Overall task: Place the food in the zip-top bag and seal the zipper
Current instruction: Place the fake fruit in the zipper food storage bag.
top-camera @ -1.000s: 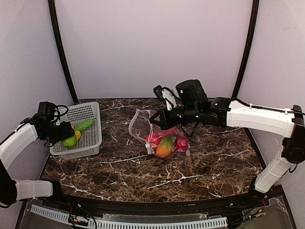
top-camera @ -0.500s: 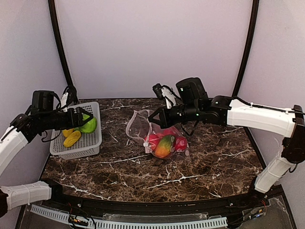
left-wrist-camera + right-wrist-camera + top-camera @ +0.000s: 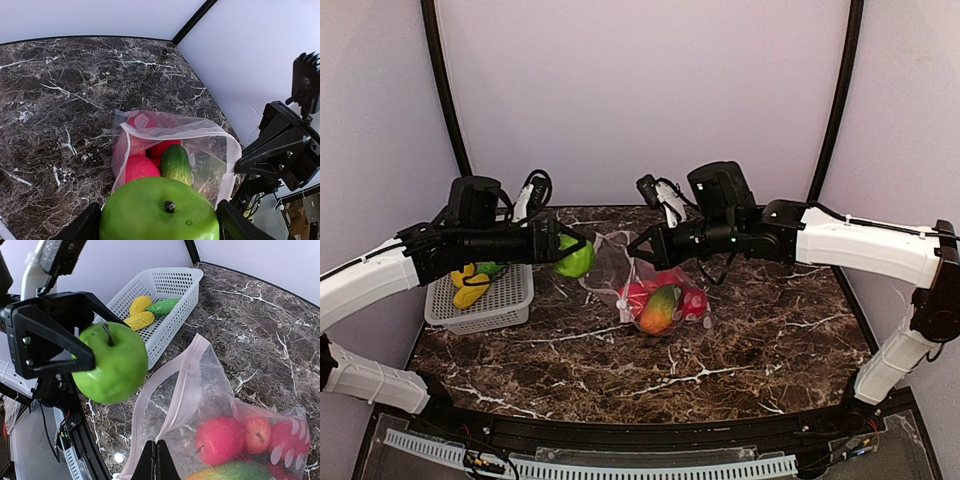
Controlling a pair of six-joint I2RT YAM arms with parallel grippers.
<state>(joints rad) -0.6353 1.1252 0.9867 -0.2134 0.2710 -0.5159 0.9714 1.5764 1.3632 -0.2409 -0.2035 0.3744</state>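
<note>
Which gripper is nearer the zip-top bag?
Right. The right gripper is shut on the rim of the zip-top bag; the left gripper holds a green apple just outside its mouth.

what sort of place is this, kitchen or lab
Most likely a robot lab booth: plain walls close in a marble-pattern table, a left arm and right arm are mounted at its near edge, and the food is glossy toy fruit.

1. A white mesh basket (image 3: 508,296) sits at nine o'clock on the table.
2. The table (image 3: 740,345) is dark brown marble with white veins.
3. Black poles (image 3: 445,100) rise at eleven and one o'clock.
</note>
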